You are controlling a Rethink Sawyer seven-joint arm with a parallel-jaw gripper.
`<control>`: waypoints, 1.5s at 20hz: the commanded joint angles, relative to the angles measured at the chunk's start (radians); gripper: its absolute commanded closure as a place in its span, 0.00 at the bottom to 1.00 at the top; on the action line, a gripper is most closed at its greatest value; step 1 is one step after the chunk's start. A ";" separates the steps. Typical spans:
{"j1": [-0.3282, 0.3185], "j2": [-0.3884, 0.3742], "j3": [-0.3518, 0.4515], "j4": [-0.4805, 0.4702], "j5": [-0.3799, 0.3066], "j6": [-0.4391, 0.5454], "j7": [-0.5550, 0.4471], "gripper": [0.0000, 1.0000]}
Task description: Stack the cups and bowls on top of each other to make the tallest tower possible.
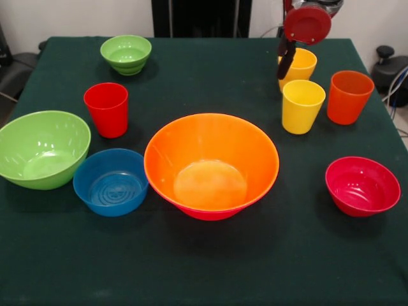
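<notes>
1. Gripper [285, 60], upper right, hangs over the rear yellow cup [301, 64]; finger spread cannot be told.
2. Orange bowl [211, 164], nested in the pink one, sits centre.
3. Bare table [204, 268] spans the lower frame.

Dark green tablecloth [210, 268] over table; black chair [390, 67] beside right edge.

Glossy smooth plastic bowls [211, 167] and cups [106, 109] sit on a matt dark-green cloth table [204, 268].
</notes>
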 commanded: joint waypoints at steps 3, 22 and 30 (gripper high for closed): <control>-0.006 0.003 0.070 -0.074 0.016 0.137 0.202 0.00; -0.062 0.087 0.053 -0.192 0.027 0.163 0.228 0.00; -0.079 0.132 0.031 -0.282 0.051 0.221 0.281 0.00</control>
